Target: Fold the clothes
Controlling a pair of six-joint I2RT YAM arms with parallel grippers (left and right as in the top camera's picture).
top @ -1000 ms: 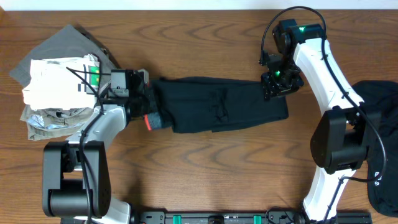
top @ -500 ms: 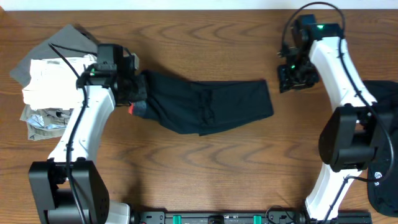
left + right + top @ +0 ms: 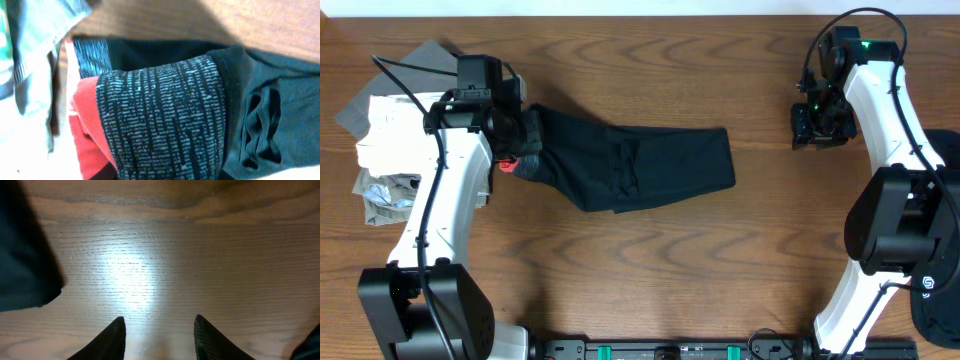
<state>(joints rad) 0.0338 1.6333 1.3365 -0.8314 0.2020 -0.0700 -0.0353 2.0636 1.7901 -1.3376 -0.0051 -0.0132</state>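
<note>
A black garment (image 3: 650,165), folded into a long strip, lies across the middle of the table, slanting up toward the left. My left gripper (image 3: 520,152) is shut on its left end, where a grey-striped waistband (image 3: 160,115) and a red lining (image 3: 87,125) show; the cloth hides the fingers in the left wrist view. My right gripper (image 3: 812,128) is open and empty over bare wood, well to the right of the garment's right end. In the right wrist view its fingers (image 3: 160,330) are spread apart, with a corner of black cloth (image 3: 20,255) at the left edge.
A stack of folded light clothes (image 3: 390,150) on a grey cloth (image 3: 420,65) sits at the far left, right beside the left gripper. A heap of dark clothes (image 3: 940,240) lies at the right edge. Bare wooden table (image 3: 650,270) runs along the front.
My left gripper has dragged the garment's left end to the left and toward the back. My right gripper has let go of the right end and moved away to the right.
</note>
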